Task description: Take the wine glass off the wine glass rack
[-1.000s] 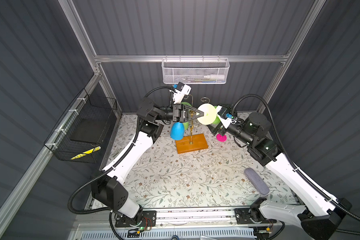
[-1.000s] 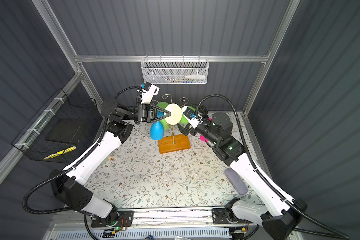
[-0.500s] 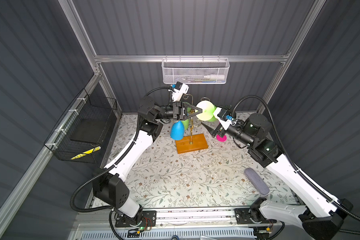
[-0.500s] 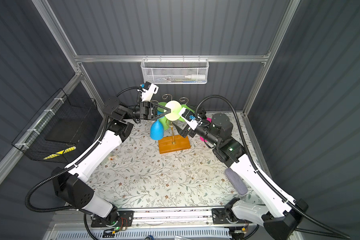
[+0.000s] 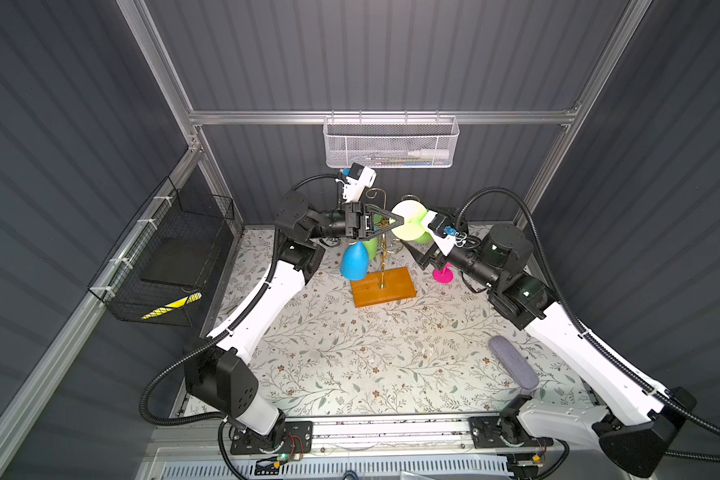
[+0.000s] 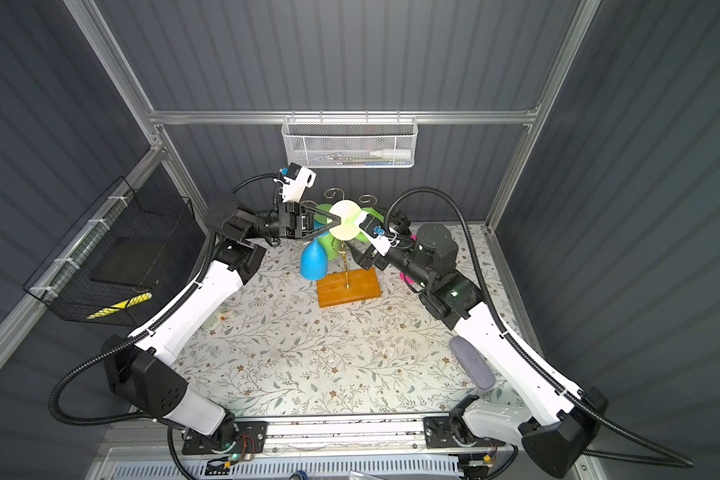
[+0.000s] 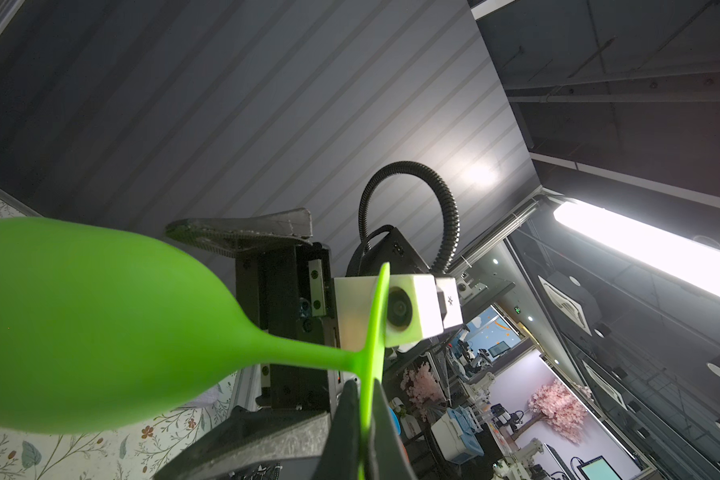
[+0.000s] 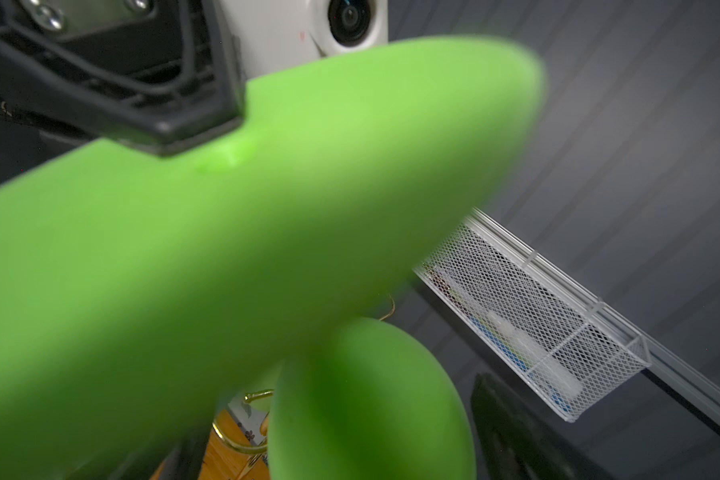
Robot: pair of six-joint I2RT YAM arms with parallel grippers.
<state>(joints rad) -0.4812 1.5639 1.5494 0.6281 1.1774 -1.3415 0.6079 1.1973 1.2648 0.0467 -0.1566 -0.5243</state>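
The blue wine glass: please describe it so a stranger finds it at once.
At the back of the floral table stands a gold wire rack on an orange wooden base. The blue wine glass hangs bowl down on its left side; the glass beside it is green.

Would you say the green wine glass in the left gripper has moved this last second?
Yes: in a top view the wine glass shifted slightly away from the wooden base.

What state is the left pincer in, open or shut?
Shut: the left wrist view shows the left pincer clamping the foot of the green wine glass.
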